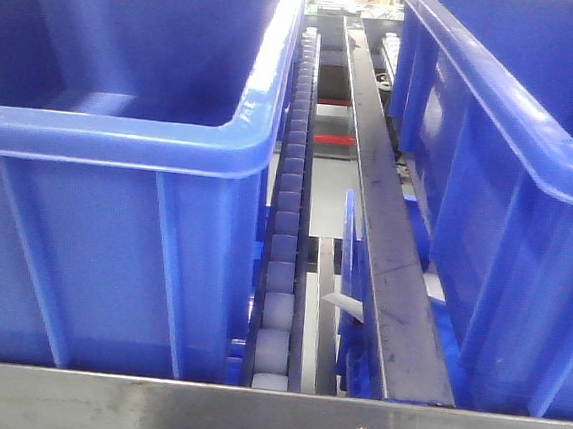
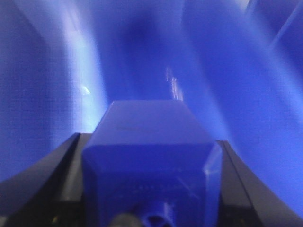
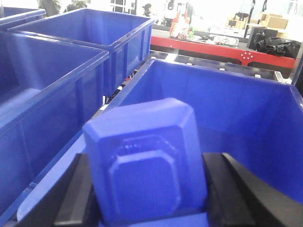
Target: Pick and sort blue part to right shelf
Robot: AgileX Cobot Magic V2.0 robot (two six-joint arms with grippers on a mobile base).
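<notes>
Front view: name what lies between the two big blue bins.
In the front view, a roller track and a dark metal rail run between them.

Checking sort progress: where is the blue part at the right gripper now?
Right wrist view: the blue part is clamped in the right gripper, low centre, at the near end of an open blue bin, with other blue bins to its left.

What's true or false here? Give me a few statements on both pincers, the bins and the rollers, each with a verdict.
1. The right pincer grips a blue part. True.
2. The left pincer is empty. False: it holds a second blue part.
3. A roller track runs between the left bin and the right bin. True.
4. Both bins are red. False: they are blue.
</notes>
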